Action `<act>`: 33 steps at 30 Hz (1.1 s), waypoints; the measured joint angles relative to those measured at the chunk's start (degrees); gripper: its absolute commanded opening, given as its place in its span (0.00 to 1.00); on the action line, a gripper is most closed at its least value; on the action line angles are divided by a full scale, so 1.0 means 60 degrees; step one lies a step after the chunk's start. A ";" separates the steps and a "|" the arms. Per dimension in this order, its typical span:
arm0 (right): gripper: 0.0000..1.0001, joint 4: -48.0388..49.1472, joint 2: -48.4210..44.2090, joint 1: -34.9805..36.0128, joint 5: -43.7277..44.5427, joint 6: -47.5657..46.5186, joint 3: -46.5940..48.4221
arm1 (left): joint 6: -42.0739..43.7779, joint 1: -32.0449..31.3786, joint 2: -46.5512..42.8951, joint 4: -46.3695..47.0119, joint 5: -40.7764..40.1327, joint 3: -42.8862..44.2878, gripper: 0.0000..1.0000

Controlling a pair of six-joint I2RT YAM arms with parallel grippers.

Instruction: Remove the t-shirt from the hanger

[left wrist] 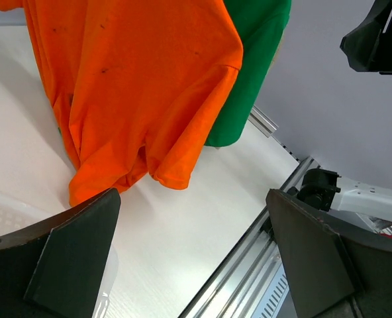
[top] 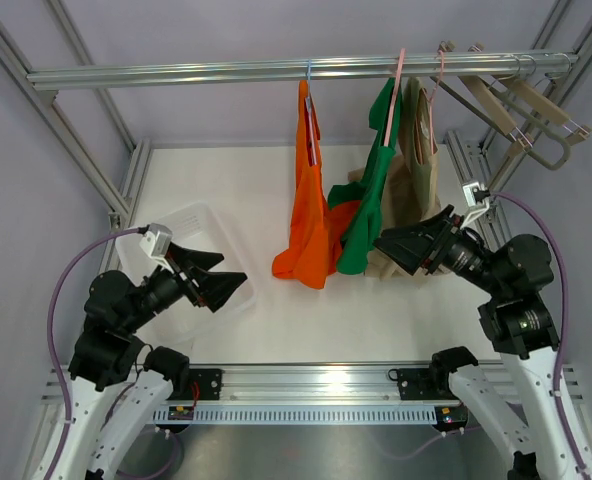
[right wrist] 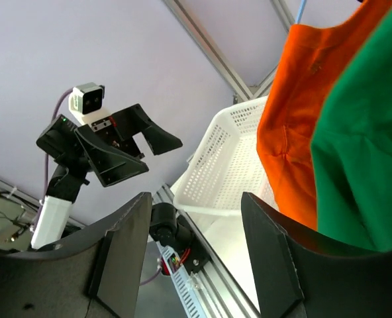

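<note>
Two claws gape, empty. At eight o'clock of the orange t-shirt (top: 311, 215) sits the left claw (top: 219, 284), the right claw (top: 404, 246) at four o'clock, both apart.

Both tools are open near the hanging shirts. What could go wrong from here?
1. The orange t-shirt, green t-shirt and beige t-shirt hang pressed together, so the open right tool, close to the green hem, may pinch two garments at once.
2. The pink hanger only hooks over the rail; pulling downward could drag it off or slide it into neighbours.
3. The open left tool hovers over the white basket and might knock it.
</note>
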 measured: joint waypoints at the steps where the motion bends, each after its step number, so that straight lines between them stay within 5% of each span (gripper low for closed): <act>1: 0.64 -0.0073 0.0229 0.0357 0.0280 -0.0153 0.0251 | -0.0007 0.0000 -0.0029 0.0004 0.0000 -0.0004 0.99; 8: 0.64 -0.1534 0.2794 0.2688 0.2849 -0.1738 0.3053 | 0.0146 0.0000 -0.0659 -0.0127 0.0007 -0.0208 0.99; 19: 0.61 -0.3300 0.7384 0.3960 0.7876 -0.3960 0.7471 | 0.0801 0.0000 -0.1319 -0.0554 -0.0029 -0.1257 0.99; 25: 0.59 -0.3974 0.9457 0.3978 0.8947 -0.4557 0.9544 | 0.0805 0.0000 -0.1519 -0.0576 -0.0040 -0.1282 0.99; 33: 0.56 -0.4204 1.0375 0.4233 0.9304 -0.4907 1.0291 | 0.0801 0.0000 -0.1628 -0.0572 -0.0040 -0.1282 0.99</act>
